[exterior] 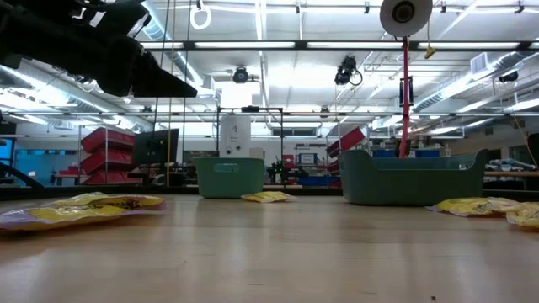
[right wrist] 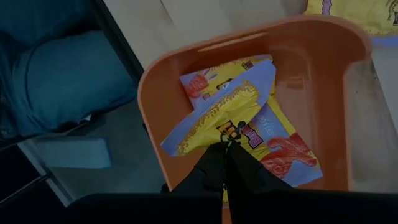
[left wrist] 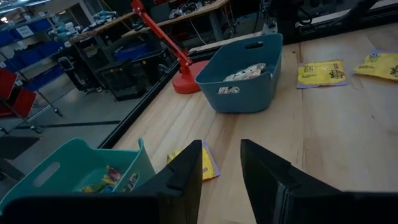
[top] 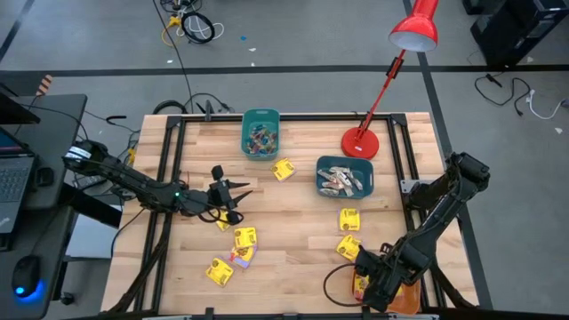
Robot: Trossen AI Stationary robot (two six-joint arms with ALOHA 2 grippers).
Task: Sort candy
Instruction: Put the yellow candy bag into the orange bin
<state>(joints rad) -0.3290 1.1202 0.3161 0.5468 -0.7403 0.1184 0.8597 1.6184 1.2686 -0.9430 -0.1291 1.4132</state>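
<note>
Nearest the low camera lay a flat yellow packet [exterior: 84, 206] on the wooden table [top: 293, 204], with more yellow packets at the far right edge of that view. From above, 7 loose yellow packets could be counted on the wood: 1 [top: 284, 169] between the 2 teal bins, 2 [top: 348, 219] below the right-hand bin, and 4 toward the left side, including 1 [top: 245, 237] just below the left gripper and 1 [top: 220, 271] close to the front edge.

The left gripper [top: 238, 201] hung above the table over its left half, fingers [left wrist: 186, 171] parted and holding nothing; its wrist camera looked between them at a yellow packet [left wrist: 205, 163] lying beside the small teal bin [top: 260, 133]. That bin held tiny blue, red and orange sweets [top: 260, 138]. The larger teal bin [top: 345, 177] sat well to its right, just beside the base of a red desk lamp [top: 360, 142], and held pale stick-shaped pieces [top: 342, 180].

The right gripper [right wrist: 225, 163] was at the front right corner, above an orange bin [right wrist: 249, 50]. Its fingers were pressed together, their tips holding the edge of a yellow packet [right wrist: 233, 115] above the other wrappers in the bin.
</note>
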